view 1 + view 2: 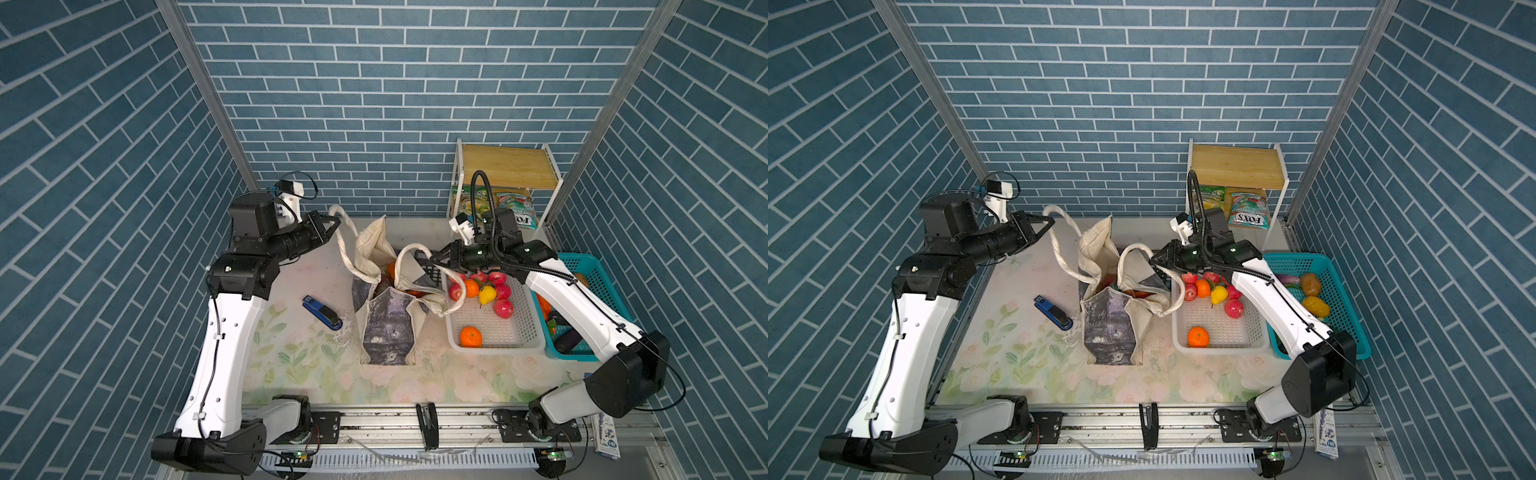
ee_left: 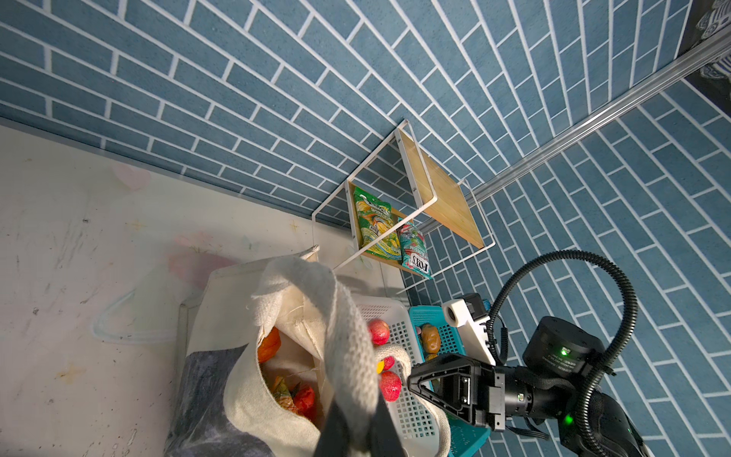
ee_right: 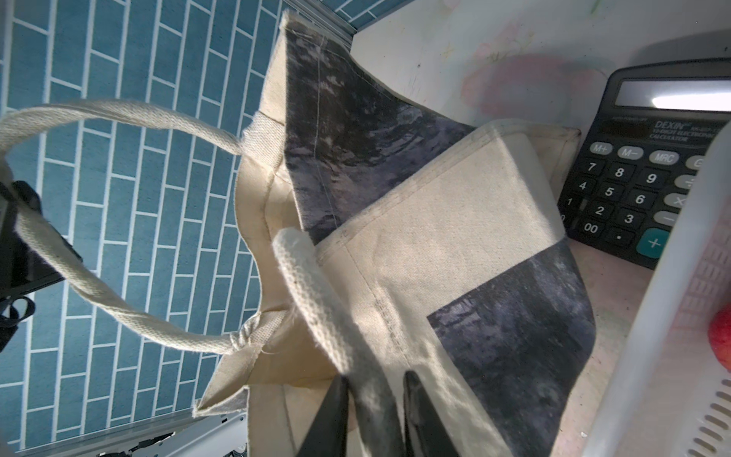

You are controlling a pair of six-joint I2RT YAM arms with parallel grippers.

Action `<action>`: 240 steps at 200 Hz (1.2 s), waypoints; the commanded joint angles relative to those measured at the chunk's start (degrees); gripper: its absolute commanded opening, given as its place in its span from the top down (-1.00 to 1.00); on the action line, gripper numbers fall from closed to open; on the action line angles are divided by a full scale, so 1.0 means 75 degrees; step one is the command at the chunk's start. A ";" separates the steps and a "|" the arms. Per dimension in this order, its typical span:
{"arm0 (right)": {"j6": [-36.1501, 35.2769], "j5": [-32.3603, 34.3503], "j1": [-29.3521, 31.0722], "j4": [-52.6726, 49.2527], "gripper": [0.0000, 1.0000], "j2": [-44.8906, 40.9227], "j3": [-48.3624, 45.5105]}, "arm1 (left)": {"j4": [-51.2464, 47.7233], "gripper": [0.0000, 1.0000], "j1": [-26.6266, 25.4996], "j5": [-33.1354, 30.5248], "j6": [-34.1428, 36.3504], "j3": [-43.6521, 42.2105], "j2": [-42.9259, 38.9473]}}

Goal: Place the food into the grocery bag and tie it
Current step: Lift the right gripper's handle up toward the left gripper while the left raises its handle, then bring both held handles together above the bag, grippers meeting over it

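The cream bag (image 1: 388, 328) stood open in the middle of the tabletop (image 1: 299, 365), with orange and red food (image 2: 304, 399) already inside. The left gripper (image 1: 337, 223) was clamped on the left handle (image 1: 341, 246), holding it raised. The right gripper (image 1: 433, 259) had its jaws slightly parted, and the right handle (image 3: 316, 300) ran between them. I could not tell whether they pinched it.

Just beside the bag lay a black calculator (image 3: 641, 178) marked "DEXIN" and "CALCULATOR". On the shelf (image 1: 1237, 166) a candy packet (image 1: 1248, 214) read "FOX'S". Apples (image 1: 503, 308) and oranges (image 1: 471, 336) lay in the white basket (image 1: 511, 332).
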 commanded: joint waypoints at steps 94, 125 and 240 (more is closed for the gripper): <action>-0.0643 0.0671 0.0268 -0.0829 0.90 0.0023 0.0584 | -0.0193 0.94 -0.0040 0.0044 0.0121 0.0269 -0.0041; -0.0565 0.0669 0.0274 -0.0726 1.00 -0.0226 0.1145 | -0.0295 0.94 -0.0040 0.0095 0.0158 0.0456 0.0063; 0.0869 -0.0493 0.0302 0.2077 1.00 0.0712 0.3622 | -0.0690 0.93 -0.0087 0.0196 0.0473 0.0996 0.0434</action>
